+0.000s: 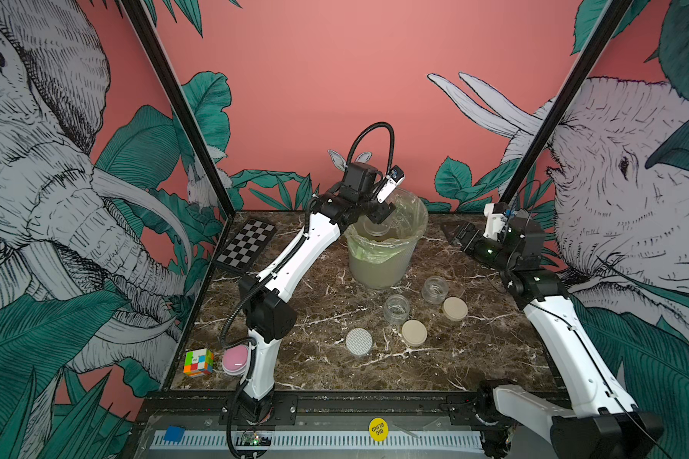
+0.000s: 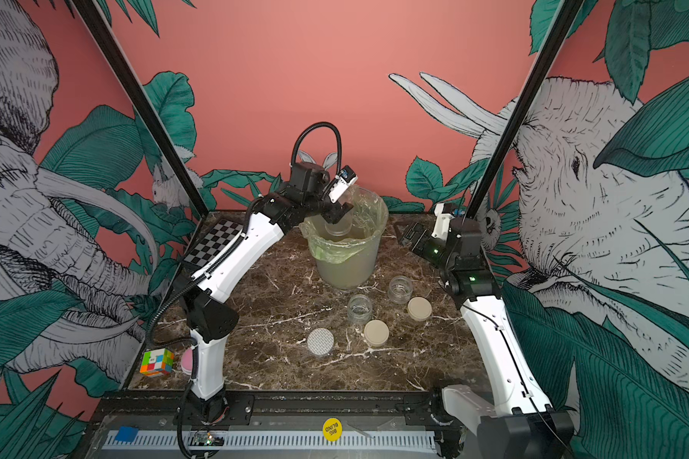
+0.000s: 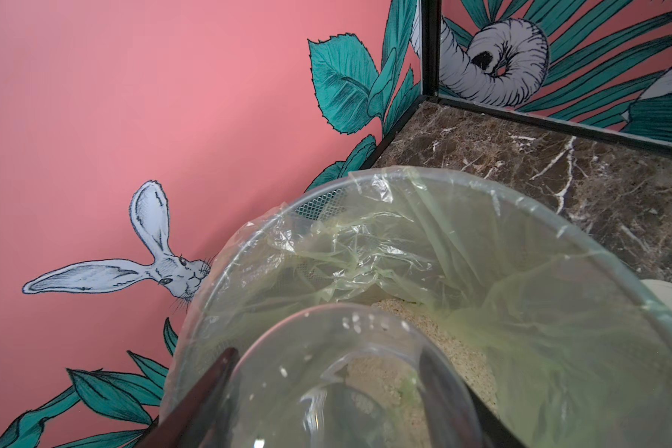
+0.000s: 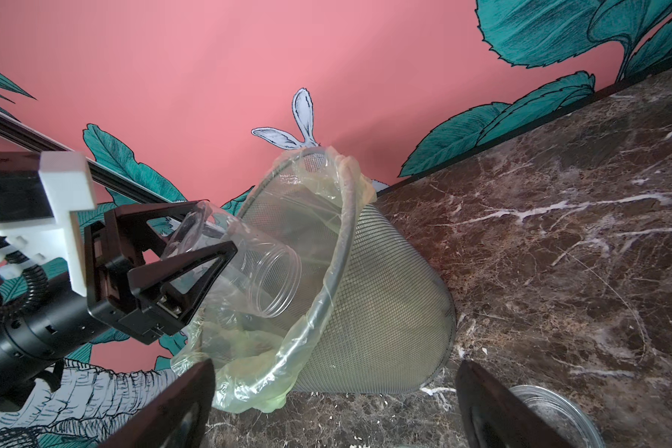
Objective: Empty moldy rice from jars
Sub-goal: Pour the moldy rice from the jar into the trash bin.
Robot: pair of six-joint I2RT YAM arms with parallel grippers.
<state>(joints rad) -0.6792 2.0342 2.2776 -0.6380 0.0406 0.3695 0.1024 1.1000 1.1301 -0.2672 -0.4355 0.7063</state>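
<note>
My left gripper is shut on a clear jar, tipped mouth-down inside the bag-lined bin. Only a few grains cling to that jar's wall. Moldy rice lies as a beige heap in the bag below. Two squat open jars stand on the table in front of the bin and look empty. My right gripper hovers open to the right of the bin, nothing between its fingers.
Two beige lids and a white dotted lid lie on the marble table. A checkerboard sits back left. A colour cube and a pink disc are at the front left by the left arm's base.
</note>
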